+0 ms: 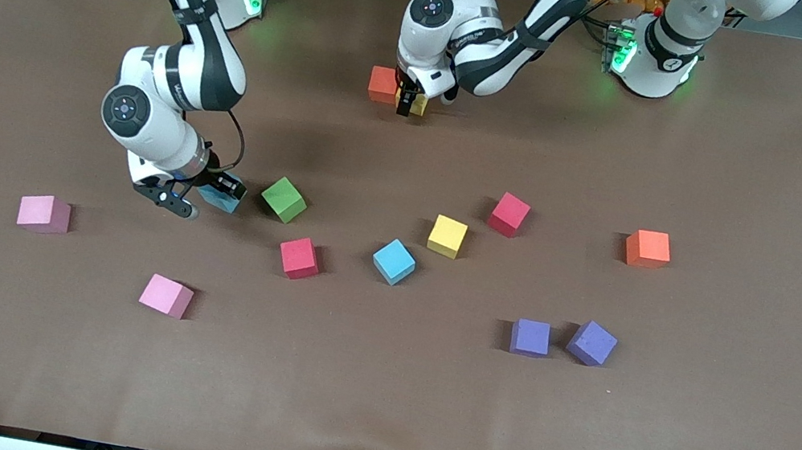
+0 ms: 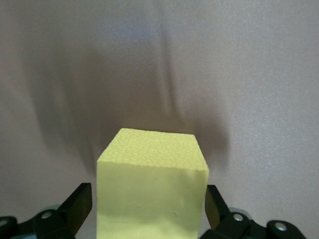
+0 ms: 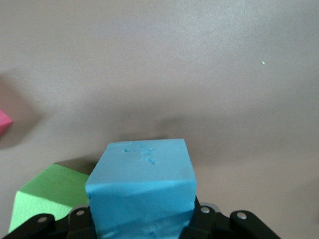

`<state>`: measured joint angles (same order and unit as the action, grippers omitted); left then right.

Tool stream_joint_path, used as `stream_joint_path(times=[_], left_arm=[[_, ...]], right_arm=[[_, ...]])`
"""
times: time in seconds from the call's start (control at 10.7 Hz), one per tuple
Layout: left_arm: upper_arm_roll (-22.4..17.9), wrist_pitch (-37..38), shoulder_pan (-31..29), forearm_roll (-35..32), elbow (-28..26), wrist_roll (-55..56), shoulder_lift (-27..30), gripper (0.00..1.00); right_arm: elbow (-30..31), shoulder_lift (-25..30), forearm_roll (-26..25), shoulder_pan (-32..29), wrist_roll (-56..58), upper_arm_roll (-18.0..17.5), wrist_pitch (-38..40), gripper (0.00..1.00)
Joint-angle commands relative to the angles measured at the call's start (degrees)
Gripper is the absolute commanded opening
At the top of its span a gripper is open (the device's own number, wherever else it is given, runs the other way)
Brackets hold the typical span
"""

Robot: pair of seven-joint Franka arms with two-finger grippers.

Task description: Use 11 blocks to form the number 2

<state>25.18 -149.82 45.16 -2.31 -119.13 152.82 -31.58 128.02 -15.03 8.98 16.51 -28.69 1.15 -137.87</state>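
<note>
Your left gripper stands released around the yellow block, seating it beside the orange block; your right gripper grasps a blue block for placement.

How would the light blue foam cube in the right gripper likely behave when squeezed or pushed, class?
The light blue foam cube probably yields a little: its top shows dents. It looks matte and porous, so it likely slips little in the right gripper. Flat faces suggest sliding, not rolling.

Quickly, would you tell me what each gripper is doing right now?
Left gripper: open around the yellow block, beside the orange block.
Right gripper: shut on a light blue block.
</note>
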Motion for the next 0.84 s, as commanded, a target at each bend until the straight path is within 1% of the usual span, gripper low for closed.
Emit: stream_joint_path(times=[0.0,0.37,0.74], left_arm=[[-0.31,0.14,0.63,-1.91,0.74,2.04,0.02,1.0],[-0.04,5.05,0.54,-2.0,1.44,0.91,1.95,1.0],[0.13,11.73,0.28,-2.09,3.73,-0.59,3.62,1.0]], right_arm=[[0.74,2.02,-0.46,0.45,0.3,-0.01,0.67,0.39],[0.83,7.03,-0.46,1.42,0.39,-0.01,4.97,0.39],[0.83,9.67,-0.46,2.12,1.08,-0.01,6.11,0.39]])
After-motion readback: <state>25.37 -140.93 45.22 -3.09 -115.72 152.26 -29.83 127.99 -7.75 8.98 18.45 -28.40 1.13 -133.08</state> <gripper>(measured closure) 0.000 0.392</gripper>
